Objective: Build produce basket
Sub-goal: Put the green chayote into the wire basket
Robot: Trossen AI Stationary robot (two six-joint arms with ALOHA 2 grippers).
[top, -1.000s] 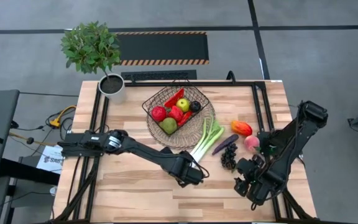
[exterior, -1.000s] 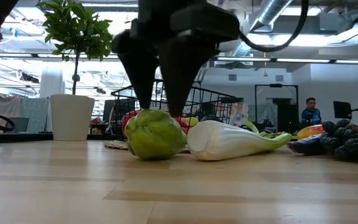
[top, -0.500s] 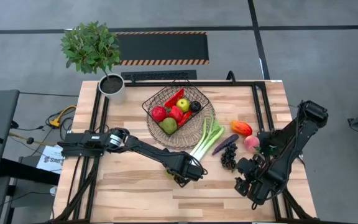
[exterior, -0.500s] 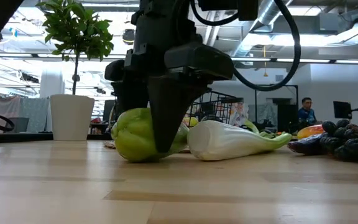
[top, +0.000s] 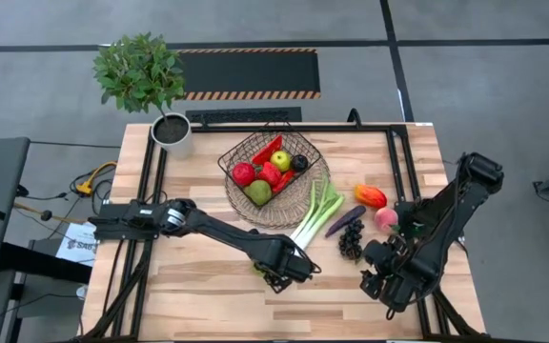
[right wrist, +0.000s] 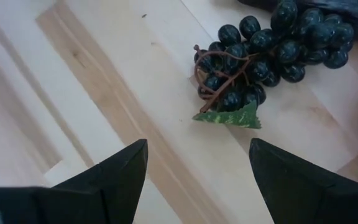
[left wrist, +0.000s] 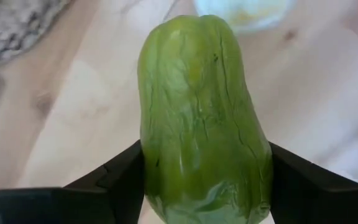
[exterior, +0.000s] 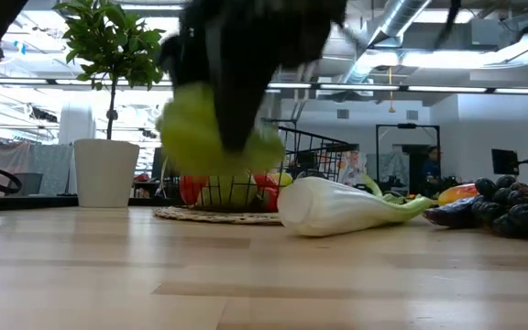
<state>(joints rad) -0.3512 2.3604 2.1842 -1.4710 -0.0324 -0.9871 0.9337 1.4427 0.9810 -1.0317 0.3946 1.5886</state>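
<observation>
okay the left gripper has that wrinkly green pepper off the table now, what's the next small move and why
Probably carry it toward the dark wire-mesh basket on the round woven tray, keeping height. The left gripper has both fingers pressed on the wrinkly green pepper, which the low view shows lifted above the white-green leek. The basket rim stands taller than the leek, so it must clear that. The right gripper waits open by the dark grapes.

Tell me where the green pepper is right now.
The green pepper is gripped in the left hand, lifted off the table just beside the leek's white end.

Wooden table with leek, grapes
</observation>
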